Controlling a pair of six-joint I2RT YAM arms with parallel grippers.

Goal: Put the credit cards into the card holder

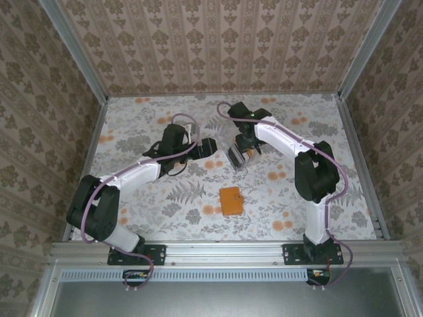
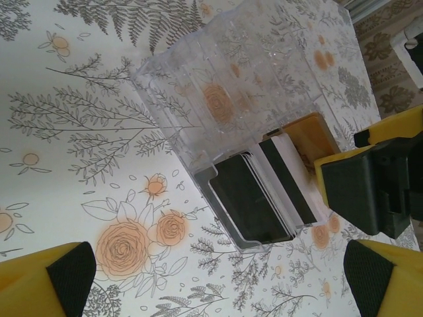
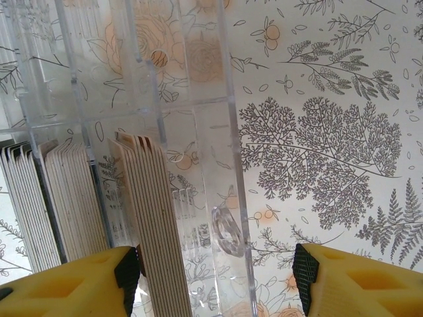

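1. Right pincer (image 3: 215,267) is roughly half open. It straddles a stack of the credit cards (image 3: 155,224) plus the side wall of the clear plastic box (image 3: 221,132). One pad (image 3: 127,271) sits right by the cards and the other is clear of the wall, so nothing looks clamped.
2. Left pincer (image 2: 218,271) is wide open and empty, hanging over the bench (image 2: 66,165) near the box.
3. The cards stand on edge in the box, packed face to face.
4. The card holder (image 1: 231,200) is closed and flat on the bench, nearer the arm bases than the box. Its long axis runs roughly near-to-far, slightly skewed.
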